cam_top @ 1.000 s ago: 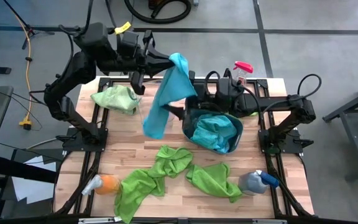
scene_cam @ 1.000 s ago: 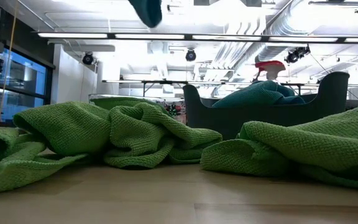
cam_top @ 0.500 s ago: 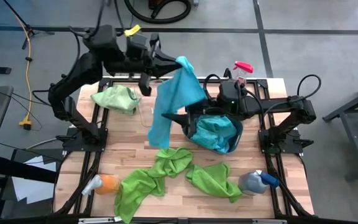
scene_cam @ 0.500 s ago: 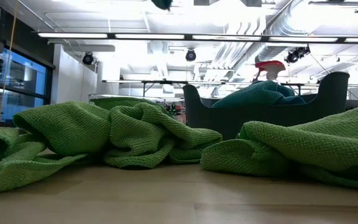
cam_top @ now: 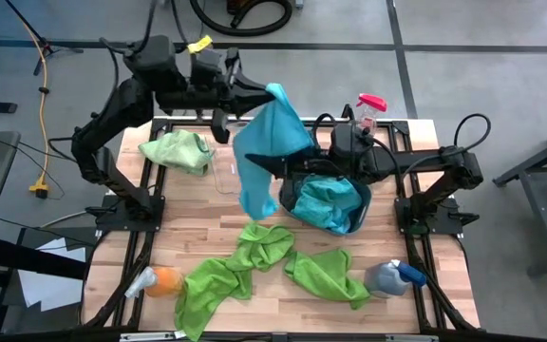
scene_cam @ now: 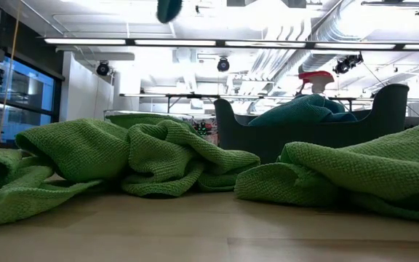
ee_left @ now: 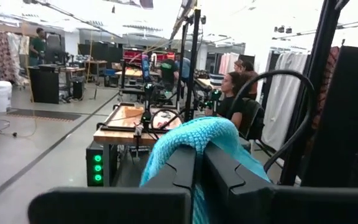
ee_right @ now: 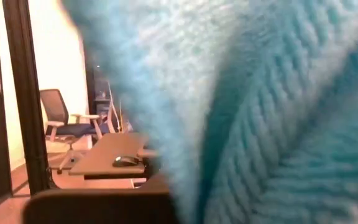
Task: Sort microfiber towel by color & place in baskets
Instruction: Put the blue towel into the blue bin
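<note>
Beside the teal basket (cam_top: pixel 348 220), your left pincer (cam_top: pixel 266 92) is clamping the blue towel (cam_top: pixel 262 152); right pincer (cam_top: pixel 272 167) is pinching its middle—keep lowering gently.

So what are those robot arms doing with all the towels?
They are sorting towels by color. The left gripper is shut on a blue towel, holding it up in the air. The right gripper reaches to the towel's middle, beside the teal basket, which already has a blue towel in it. Green towels lie on the table.
</note>
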You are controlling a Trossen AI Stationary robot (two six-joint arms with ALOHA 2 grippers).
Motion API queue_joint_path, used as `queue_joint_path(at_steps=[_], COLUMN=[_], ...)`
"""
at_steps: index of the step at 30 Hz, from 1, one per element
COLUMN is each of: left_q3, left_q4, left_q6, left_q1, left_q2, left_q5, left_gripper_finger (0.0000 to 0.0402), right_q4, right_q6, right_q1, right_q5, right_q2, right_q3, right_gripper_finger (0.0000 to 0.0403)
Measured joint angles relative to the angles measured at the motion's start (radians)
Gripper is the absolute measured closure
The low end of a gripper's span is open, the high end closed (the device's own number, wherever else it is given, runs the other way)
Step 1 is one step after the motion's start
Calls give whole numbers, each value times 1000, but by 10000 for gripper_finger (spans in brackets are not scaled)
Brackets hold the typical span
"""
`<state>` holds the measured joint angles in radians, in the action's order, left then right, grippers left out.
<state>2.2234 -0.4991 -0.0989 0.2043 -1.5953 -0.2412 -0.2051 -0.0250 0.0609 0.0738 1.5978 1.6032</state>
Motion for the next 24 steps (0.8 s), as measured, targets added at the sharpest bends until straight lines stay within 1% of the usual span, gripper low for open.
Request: queue_joint_path(at_steps=[2,4,9,12,15,20,24], left_q3=[0,0,0,-1,-1,-1,-1], left_q4=[-37,-69,-111,-163,-235,-434,-584], left_q6=[3,4,18,24,25,50,56], left_q1=[5,6,6,5,6,13,12], left_q2=[11,18,27,36,52,113,160], left_q5=[7,22,42,43,44,59,160], left_gripper_finger=[380,361,299,263,237,219,218], right_q4=[1,4,7,36,91,273,434], right_q6=[18,25,26,26,20,1,-1], right_q1=[-7,-15,-29,-36,-45,-61,-61], right_q5=[-4,-19,-27,-30,-30,-18,35], right_q2=[0,0,0,-12,-44,-123,-193], right_q3=[0,0,0,0,0,0,0], right_gripper_finger=[383,393,400,400,401,402,402])
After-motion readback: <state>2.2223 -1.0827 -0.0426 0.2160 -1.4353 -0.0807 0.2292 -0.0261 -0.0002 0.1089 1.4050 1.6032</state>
